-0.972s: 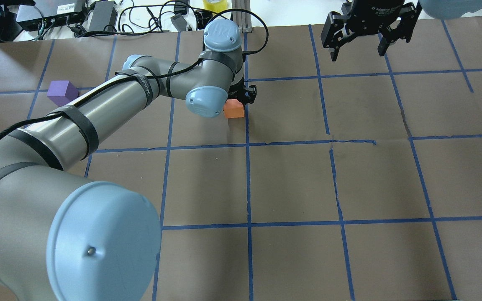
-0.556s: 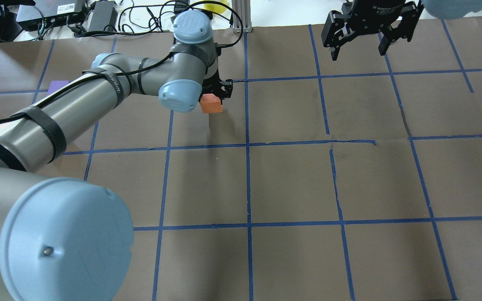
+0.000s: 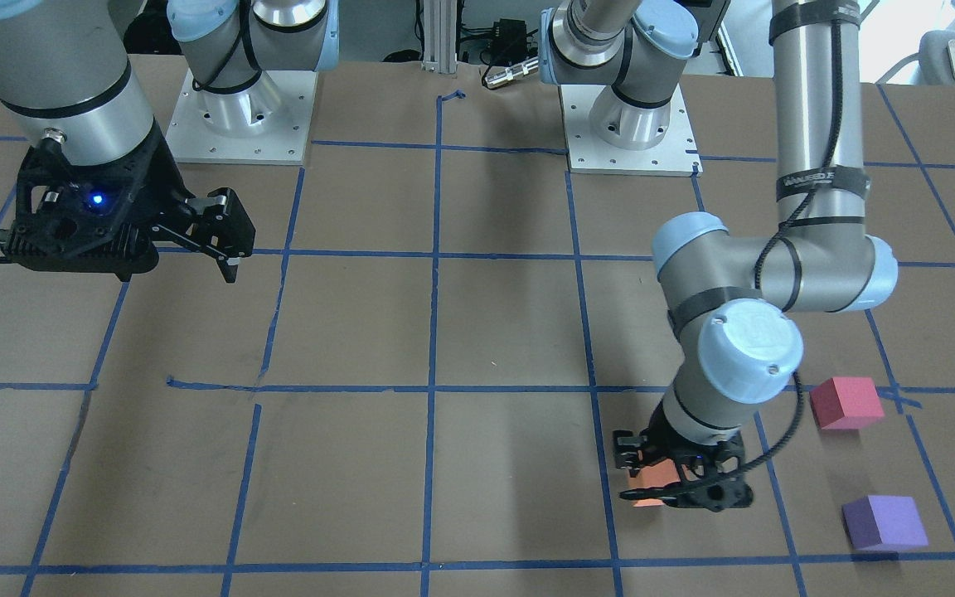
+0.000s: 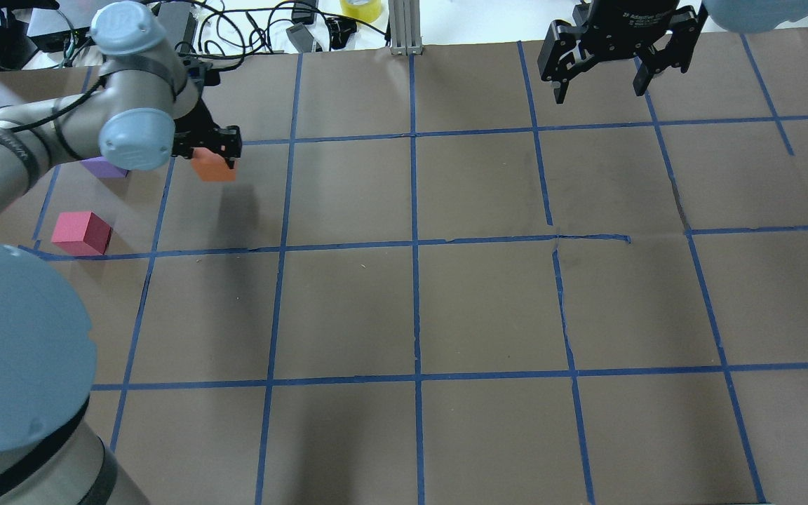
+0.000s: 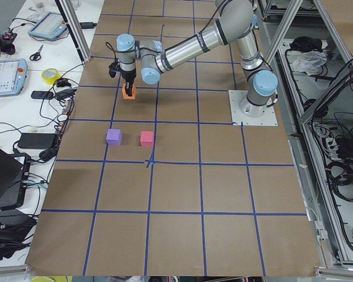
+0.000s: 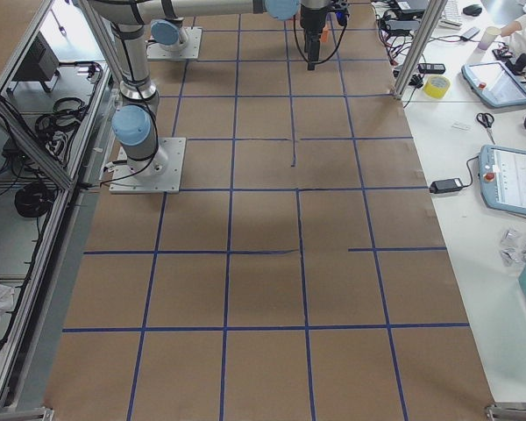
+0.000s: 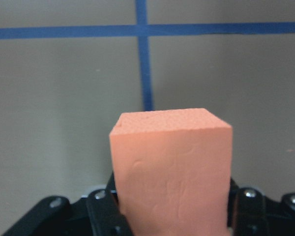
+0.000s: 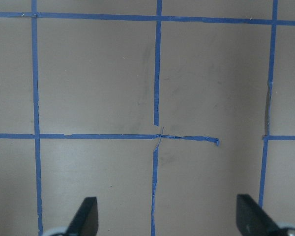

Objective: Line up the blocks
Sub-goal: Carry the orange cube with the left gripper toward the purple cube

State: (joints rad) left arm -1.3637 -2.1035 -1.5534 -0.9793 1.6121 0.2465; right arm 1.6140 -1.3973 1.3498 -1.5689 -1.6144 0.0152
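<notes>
My left gripper (image 4: 218,151) is shut on the orange block (image 4: 213,167) and holds it above the table at the far left. It also shows in the front view (image 3: 653,485) and fills the left wrist view (image 7: 172,167). The purple block (image 4: 104,168) lies just left of it, partly hidden by the arm, clear in the front view (image 3: 884,522). The pinkish red block (image 4: 81,233) lies nearer the robot (image 3: 846,402). My right gripper (image 4: 597,78) is open and empty, high over the far right; its fingertips (image 8: 83,216) frame bare table.
The brown table (image 4: 488,301) carries a blue tape grid. Cables, power bricks and a yellow tape roll (image 4: 360,8) lie beyond the far edge. The arm bases (image 3: 627,124) stand on white plates at the robot's side.
My left arm has carried the orange block leftward across the table, from near the centre line to beside the purple block. The pinkish red block has come into view. The right arm has not moved.
</notes>
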